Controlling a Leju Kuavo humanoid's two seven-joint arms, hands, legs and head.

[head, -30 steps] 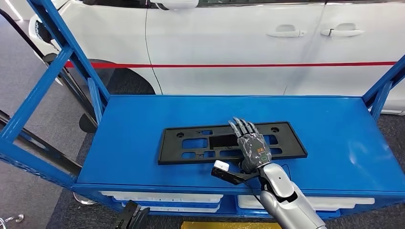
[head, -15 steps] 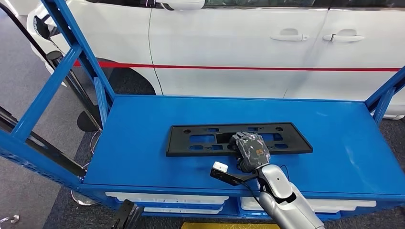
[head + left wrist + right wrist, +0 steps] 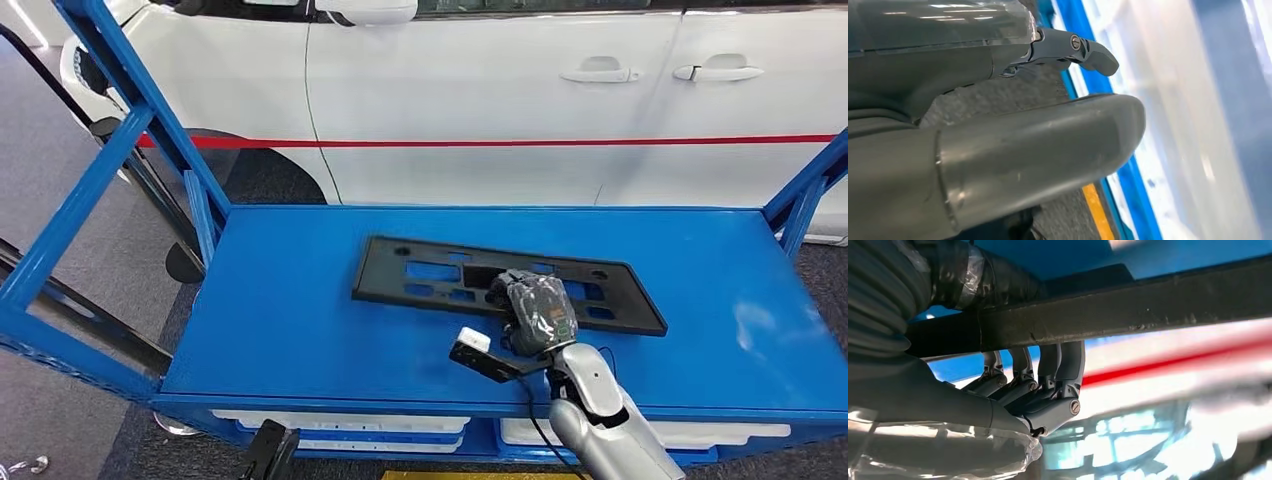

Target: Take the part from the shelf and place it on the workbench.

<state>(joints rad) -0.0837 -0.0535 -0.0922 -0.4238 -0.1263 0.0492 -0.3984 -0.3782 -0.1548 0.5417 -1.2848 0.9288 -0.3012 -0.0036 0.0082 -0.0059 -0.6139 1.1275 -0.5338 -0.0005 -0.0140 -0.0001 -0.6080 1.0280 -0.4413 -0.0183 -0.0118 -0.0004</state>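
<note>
the right hand (image 3: 538,312) is clenching the near edge of the black part (image 3: 440,273), fingers (image 3: 1048,380) hooking around it. the part is lying skewed on the blue shelf (image 3: 300,330), before the white car (image 3: 500,100). the left hand (image 3: 998,150) is holding nothing, fingers apart.

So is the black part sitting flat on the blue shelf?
No, the black part is tilted, its near edge lifted off the blue shelf by the right hand gripping it.
</note>
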